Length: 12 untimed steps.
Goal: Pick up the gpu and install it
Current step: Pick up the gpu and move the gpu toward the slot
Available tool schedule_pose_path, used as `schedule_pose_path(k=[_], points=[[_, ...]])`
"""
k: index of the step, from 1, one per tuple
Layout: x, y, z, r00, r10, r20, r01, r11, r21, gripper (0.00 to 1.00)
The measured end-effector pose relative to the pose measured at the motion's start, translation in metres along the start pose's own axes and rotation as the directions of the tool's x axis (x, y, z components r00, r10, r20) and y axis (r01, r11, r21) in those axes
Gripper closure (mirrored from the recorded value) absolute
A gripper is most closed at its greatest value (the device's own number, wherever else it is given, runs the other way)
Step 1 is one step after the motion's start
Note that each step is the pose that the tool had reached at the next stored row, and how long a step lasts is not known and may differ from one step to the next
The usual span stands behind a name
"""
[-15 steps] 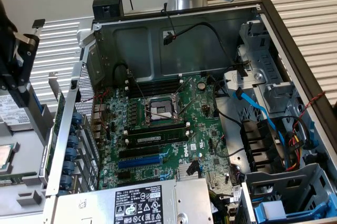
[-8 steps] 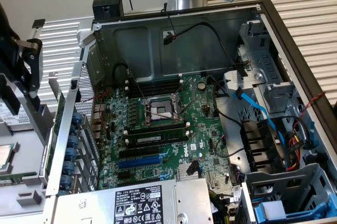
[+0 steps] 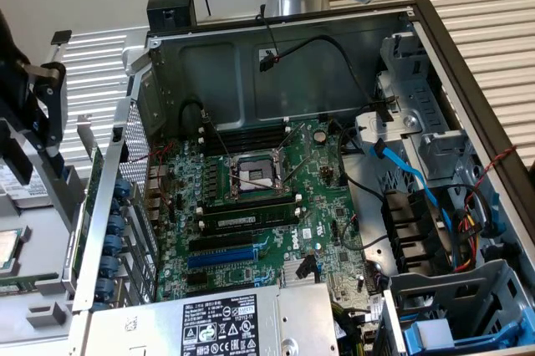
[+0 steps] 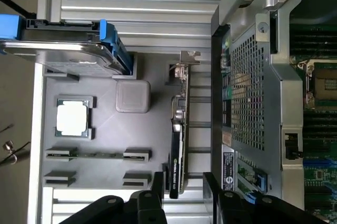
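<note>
We see our tool point(image 4: 181, 177) wide astride the upright gpu point(image 4: 178, 129), between a processor point(image 4: 72, 118) and the case wall point(image 4: 247, 92); the power supply label point(image 3: 219, 324) reads Dell.

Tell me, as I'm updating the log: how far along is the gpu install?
Done: nothing yet; the gpu stands on edge in the grey tray. In hand: the open gripper sits at the card's end. Left: picking it up and seating it on the motherboard.
</note>
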State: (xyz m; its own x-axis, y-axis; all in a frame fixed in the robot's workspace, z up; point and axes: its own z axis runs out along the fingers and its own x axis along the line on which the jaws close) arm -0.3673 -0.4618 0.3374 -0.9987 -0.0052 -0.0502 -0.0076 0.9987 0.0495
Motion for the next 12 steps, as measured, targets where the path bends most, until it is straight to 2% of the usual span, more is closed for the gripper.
schedule_pose_path(k=[3,5,7,12], points=[[0.002,0.0,0.0003,0.9999,-0.005,0.0138,0.005,1.0,0.0076,0.57],[0.005,0.0,0.0006,0.9998,-0.007,0.0186,0.007,0.9999,0.0129,0.57],[0.008,-0.0001,0.0026,0.9998,-0.009,0.0204,0.008,0.9999,0.015,0.57],[0.01,-0.0012,0.011,0.9997,-0.01,0.0208,0.009,0.9998,0.0152,0.57]])
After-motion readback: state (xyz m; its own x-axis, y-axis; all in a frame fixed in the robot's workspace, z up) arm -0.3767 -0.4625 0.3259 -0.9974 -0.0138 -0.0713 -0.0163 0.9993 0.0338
